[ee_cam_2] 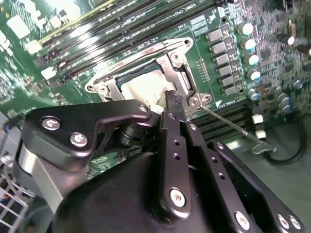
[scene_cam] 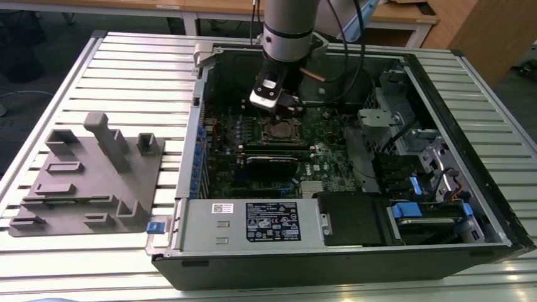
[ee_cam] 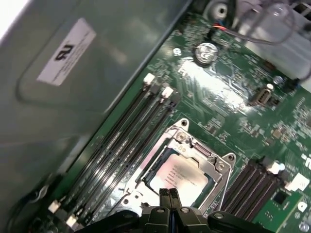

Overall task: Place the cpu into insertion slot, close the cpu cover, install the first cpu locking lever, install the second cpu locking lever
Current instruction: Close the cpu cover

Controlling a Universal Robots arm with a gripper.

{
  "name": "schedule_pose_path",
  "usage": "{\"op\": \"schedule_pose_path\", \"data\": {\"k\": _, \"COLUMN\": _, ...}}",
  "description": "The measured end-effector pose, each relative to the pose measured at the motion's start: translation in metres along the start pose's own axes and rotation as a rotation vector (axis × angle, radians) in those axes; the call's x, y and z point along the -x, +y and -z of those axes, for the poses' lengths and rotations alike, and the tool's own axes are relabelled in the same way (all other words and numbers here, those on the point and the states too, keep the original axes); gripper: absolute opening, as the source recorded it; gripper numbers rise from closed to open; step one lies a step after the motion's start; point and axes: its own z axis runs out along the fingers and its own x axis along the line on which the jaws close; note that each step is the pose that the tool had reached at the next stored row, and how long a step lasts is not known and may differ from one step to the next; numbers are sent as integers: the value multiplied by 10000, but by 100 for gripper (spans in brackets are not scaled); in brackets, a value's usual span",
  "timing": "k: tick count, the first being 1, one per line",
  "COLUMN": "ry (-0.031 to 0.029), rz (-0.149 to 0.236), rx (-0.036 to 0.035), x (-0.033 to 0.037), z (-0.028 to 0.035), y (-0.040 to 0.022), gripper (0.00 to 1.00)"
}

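Observation:
Inside the open computer case, the insertion slot sits on the green motherboard. The cpu lies in it, silvery top up. The cpu cover lies down around the chip as a metal frame. A thin wire locking lever runs out from a corner of the slot, its hooked end over the board. My gripper hangs just above the slot's edge, shut, with nothing between its fingers.
Long black memory slots run beside the socket. The case's metal wall rises close by. A black card lies nearer the front, with the power supply beyond it. A grey fixture stands on the slatted table at the exterior view's left.

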Motion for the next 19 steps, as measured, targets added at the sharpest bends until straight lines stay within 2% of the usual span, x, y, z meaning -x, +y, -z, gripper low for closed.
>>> {"op": "schedule_pose_path", "data": {"k": 19, "ry": 130, "rz": 3457, "rx": -64, "x": 1, "z": -32, "y": -1, "gripper": 11}}
